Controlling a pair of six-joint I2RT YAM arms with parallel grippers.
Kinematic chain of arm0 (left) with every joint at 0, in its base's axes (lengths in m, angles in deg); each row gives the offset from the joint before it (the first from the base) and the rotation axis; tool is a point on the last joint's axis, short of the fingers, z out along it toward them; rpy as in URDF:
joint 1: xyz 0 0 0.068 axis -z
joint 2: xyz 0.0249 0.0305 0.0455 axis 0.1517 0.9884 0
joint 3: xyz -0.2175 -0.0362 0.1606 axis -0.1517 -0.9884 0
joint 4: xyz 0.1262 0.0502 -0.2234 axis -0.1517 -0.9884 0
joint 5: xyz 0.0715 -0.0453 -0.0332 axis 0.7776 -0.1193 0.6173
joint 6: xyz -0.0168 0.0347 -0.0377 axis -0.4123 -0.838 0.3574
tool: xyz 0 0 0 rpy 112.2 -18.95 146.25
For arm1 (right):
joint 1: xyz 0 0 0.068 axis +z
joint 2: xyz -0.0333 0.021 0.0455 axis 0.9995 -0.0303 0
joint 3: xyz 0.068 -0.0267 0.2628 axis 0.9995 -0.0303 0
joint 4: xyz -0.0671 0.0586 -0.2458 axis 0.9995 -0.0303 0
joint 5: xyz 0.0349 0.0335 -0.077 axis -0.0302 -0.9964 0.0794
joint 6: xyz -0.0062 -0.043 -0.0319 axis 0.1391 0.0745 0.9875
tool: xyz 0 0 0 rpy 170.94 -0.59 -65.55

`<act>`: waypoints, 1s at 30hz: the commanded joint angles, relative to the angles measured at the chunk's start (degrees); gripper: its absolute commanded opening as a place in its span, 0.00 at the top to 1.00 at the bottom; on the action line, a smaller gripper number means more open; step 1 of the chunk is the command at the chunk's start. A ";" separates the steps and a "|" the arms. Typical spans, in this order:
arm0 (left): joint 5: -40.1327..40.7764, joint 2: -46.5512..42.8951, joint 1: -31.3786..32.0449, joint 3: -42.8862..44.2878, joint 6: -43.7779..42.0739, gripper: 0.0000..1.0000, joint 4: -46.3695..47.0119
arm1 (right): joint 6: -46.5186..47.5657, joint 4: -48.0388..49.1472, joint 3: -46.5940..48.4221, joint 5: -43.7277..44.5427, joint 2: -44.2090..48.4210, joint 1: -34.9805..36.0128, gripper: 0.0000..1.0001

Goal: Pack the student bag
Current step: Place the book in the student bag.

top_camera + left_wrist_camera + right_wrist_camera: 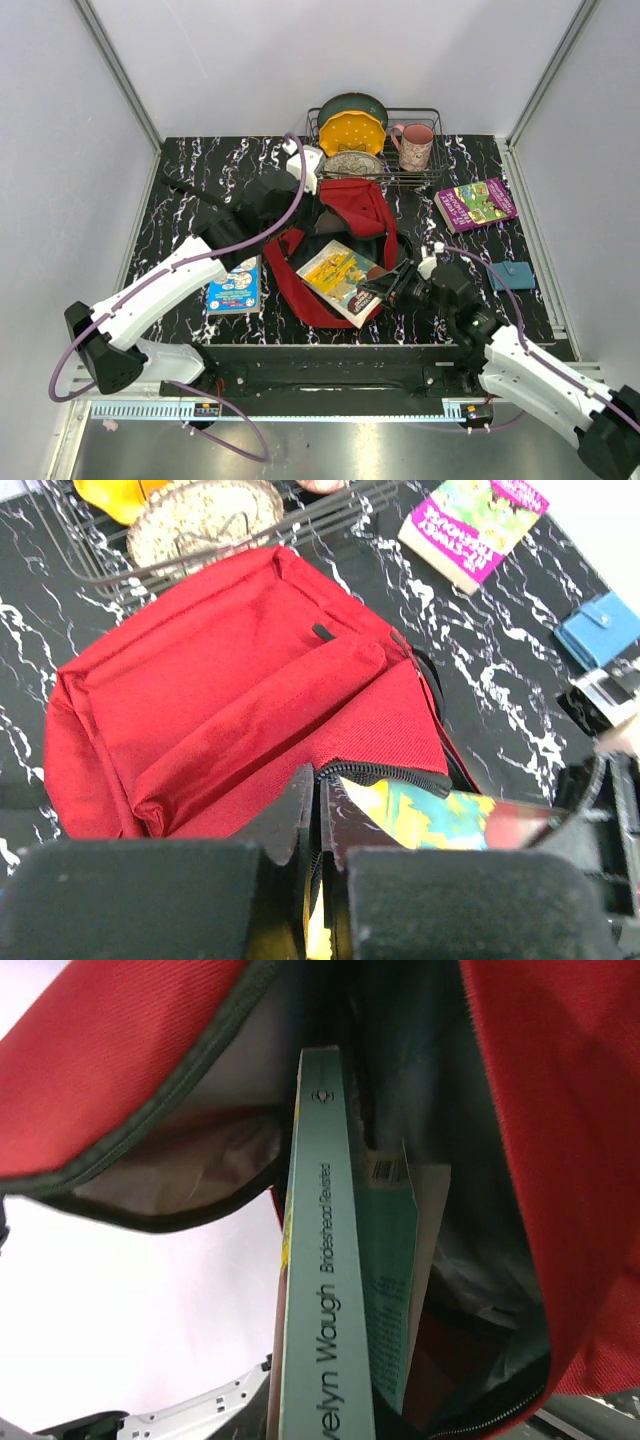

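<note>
Clamping a book (325,1290), right pincer (387,284) views its spine, unseen overhead; left pincer (318,792) pinches student bag (230,680).

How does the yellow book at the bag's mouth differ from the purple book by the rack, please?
The yellow book sits partly inside the red bag; the purple book lies flat on the table. The right gripper holds the yellow book; the purple book is untouched. Both are colourful paperbacks.

place: robot lab test cell, not a home
walls: plain white panels (50,150), aluminium frame posts (118,75)
table: black marbled top (200,165)
rig: left arm (160,290), right arm (530,365) bolted to base rail (330,365)
props: staged dish rack (410,178), purple book (475,204)
</note>
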 commanded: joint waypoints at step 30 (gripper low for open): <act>-5.80 -4.60 7.29 -7.13 7.23 1.00 10.19 | -15.47 64.68 0.29 16.90 -38.85 0.15 1.00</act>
